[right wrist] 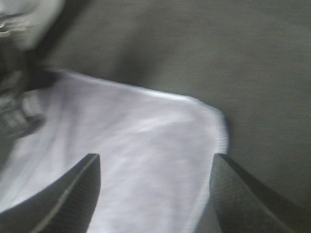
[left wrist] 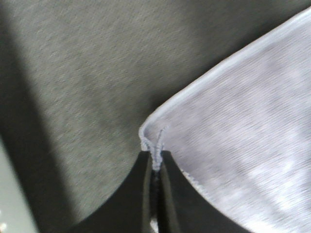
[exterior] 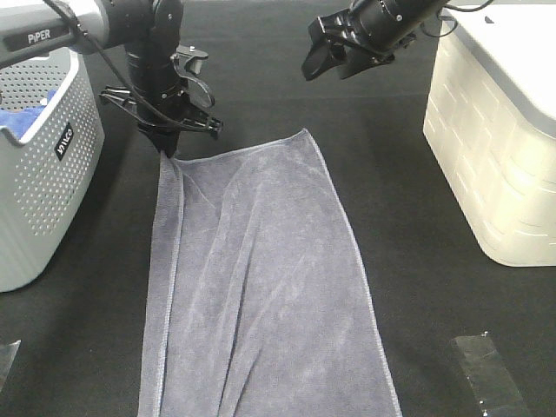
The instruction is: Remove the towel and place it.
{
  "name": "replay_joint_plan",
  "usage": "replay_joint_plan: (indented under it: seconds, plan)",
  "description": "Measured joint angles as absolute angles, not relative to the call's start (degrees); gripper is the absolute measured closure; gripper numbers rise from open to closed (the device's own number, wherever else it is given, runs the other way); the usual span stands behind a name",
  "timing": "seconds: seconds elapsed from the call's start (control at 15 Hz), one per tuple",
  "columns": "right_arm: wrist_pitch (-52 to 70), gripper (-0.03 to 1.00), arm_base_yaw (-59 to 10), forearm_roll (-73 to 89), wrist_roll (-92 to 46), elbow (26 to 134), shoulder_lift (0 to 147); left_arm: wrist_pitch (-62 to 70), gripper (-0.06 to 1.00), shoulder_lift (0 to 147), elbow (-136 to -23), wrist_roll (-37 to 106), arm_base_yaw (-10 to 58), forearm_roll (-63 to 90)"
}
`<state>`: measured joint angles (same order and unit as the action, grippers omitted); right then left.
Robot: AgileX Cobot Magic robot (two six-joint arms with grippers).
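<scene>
The grey-blue towel [exterior: 261,278] lies stretched out flat on the dark table, running from the near edge up to the middle. Its far left corner is pinched by my left gripper [exterior: 168,149], which is shut on the towel; the wrist view shows the hem corner [left wrist: 154,148] squeezed between the closed black fingers [left wrist: 141,194]. My right gripper [exterior: 334,62] hovers open above the table, beyond the towel's far right corner [right wrist: 214,116]. Its fingers [right wrist: 73,194] stand wide apart with nothing between them.
A perforated grey basket [exterior: 43,174] with a bright blue cloth [exterior: 26,117] inside stands at the left. A white brick-patterned bin [exterior: 495,148] stands at the right. A piece of clear tape [exterior: 482,369] lies on the table at the near right.
</scene>
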<state>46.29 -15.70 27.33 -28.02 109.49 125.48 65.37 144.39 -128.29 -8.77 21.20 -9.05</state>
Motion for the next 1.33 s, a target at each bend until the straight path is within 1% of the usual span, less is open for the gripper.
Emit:
replay_joint_plan:
  seconds: [0.27,0.47,0.6,0.93,1.33]
  plan:
    - [52.60,0.35,-16.39,18.51,-20.11,122.04,133.27,63.66,0.94,144.39,-128.29,-9.68,21.20,-7.96]
    - [53.46,0.35,-19.60,13.24,-18.51,128.34,138.31,62.80,0.94,144.39,-128.29,-9.74,21.20,-7.39]
    - [53.57,0.35,-20.34,12.72,-15.81,131.55,141.46,62.80,0.94,144.39,-128.29,-9.74,21.20,-7.22]
    - [52.94,0.35,-20.11,11.75,-14.61,133.16,147.02,62.51,0.94,144.39,-128.29,-10.31,21.20,-6.93]
    - [48.07,0.35,-20.11,11.75,-14.55,133.33,149.20,62.51,0.94,144.39,-128.29,-11.12,21.20,-6.82]
